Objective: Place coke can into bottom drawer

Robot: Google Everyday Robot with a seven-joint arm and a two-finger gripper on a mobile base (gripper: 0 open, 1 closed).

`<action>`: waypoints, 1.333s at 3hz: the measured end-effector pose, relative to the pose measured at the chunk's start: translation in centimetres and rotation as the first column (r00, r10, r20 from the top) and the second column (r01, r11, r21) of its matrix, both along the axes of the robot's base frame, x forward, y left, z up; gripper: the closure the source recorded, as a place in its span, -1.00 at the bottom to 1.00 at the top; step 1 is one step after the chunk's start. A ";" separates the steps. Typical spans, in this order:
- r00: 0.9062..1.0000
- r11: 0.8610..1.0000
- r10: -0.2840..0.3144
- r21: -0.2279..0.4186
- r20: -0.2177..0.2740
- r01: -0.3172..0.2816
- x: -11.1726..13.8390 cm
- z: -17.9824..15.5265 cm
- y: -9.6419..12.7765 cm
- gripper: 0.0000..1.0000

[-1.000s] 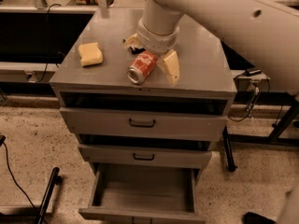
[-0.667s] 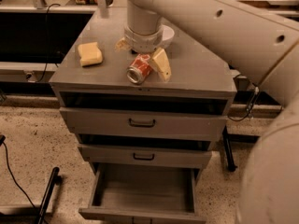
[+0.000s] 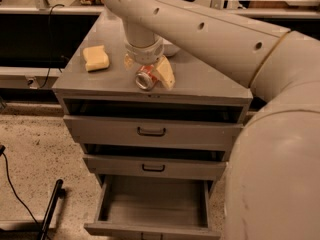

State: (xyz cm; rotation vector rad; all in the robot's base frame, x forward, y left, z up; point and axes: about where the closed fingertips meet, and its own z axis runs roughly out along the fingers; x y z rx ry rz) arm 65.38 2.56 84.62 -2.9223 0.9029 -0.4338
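Since the earlier frame my arm has swung across the cabinet top (image 3: pixel 210 81), and my forearm and shoulder housing now fill the right side of the camera view. The coke can has stayed where it was.

Item count:
- One gripper (image 3: pixel 149 74), lowered to the cabinet top near its front edge.
- One coke can (image 3: pixel 146 78), lying on its side with a silver end facing the camera.
- One yellow sponge (image 3: pixel 95 58).
- One white bowl (image 3: pixel 170 48), mostly hidden.
- Three drawers: top drawer (image 3: pixel 152 131), middle drawer (image 3: pixel 153 167), bottom drawer (image 3: pixel 150 206).

Gripper state: the fingers (image 3: pixel 165 70) are spread, not clamped. The can lies between them, resting on the cabinet top. The cream finger on the view's right is just beside the can. The other finger shows only partly behind it.

Relative positions: the sponge lies well apart from the gripper, toward the view's left. The bowl sits just behind the gripper's wrist. The bottom drawer is pulled out, directly below the gripper at floor level. The two upper drawers stand slightly ajar between the gripper and the bottom drawer.
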 end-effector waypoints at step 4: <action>0.974 0.917 -0.136 0.349 -0.181 0.193 -4.4 6.4 -2.8 1.00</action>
